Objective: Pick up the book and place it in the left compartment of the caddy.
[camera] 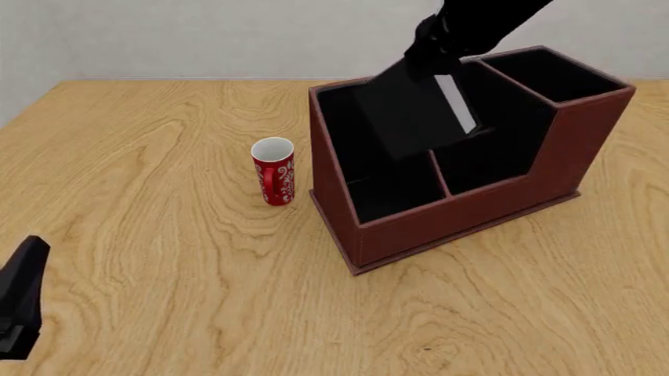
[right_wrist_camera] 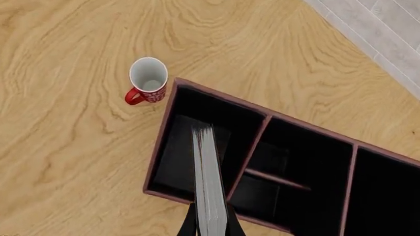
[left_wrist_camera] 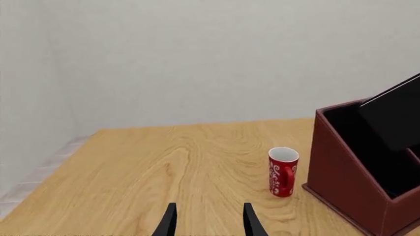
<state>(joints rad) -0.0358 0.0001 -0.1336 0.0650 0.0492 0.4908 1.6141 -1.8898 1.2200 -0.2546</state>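
Observation:
The dark red-brown caddy stands right of the table's middle. My right gripper is shut on the black book, which it holds tilted over the caddy's left compartment. In the right wrist view the book's white page edges run between the fingers, above the left compartment and close to its divider. The left wrist view shows the book with its lower corner at about the caddy's rim height. My left gripper is open and holds nothing, low at the near left.
A red-and-white patterned cup stands upright on the wood table just left of the caddy, a short gap from its wall. The cup lies ahead of the left gripper. The caddy's two middle slots and its raised right end slot hold nothing.

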